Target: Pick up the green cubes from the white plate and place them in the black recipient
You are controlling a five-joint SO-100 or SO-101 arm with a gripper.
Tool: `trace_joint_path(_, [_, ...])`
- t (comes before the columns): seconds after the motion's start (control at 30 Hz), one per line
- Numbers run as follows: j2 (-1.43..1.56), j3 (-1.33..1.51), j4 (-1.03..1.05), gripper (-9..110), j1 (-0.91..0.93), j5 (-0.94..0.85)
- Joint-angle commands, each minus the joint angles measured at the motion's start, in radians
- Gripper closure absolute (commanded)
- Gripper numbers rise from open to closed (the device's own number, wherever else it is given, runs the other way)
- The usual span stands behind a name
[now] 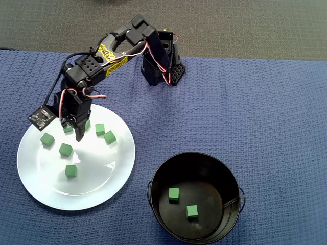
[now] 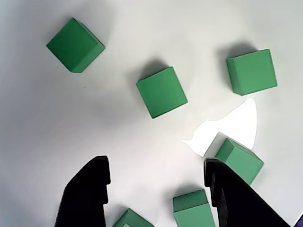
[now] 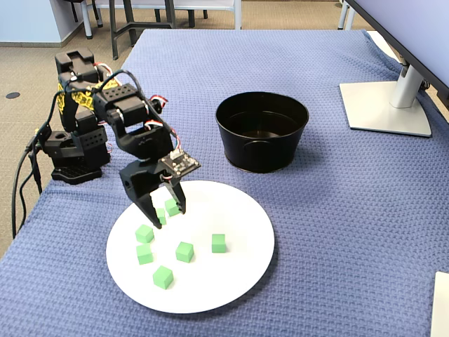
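The white plate lies at the left in the overhead view and carries several green cubes. My black gripper hangs open just above the plate's far part, with bare plate and nothing gripped between its fingers. One cube sits just inside the right finger. Another lies beyond that finger. More cubes lie ahead on the plate. The black recipient stands to the right of the plate and holds two green cubes.
A blue cloth covers the table. The arm's base stands at the table's edge behind the plate. A monitor stand sits at the far right of the fixed view, and a white object shows at its lower right corner.
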Motion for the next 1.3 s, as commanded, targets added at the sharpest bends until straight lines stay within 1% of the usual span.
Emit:
trace_joint_path(0.0, [-0.014,-0.121,0.041,78,0.003,-0.075])
trace_joint_path(0.13, [-0.034,-0.141,0.025,76,0.002,-0.117])
trace_joint_path(0.2, [-0.04,-0.163,0.052,75,0.002,-0.133])
trace_joint_path(0.43, [-0.066,-0.158,0.078,76,0.009,-0.224])
trace_joint_path(0.53, [-0.117,-0.218,0.107,76,0.012,-0.247])
trace_joint_path(0.77, [-0.239,-0.328,0.104,76,-0.003,-0.247])
trace_joint_path(1.27, [-0.364,-0.479,0.107,77,-0.015,-0.233])
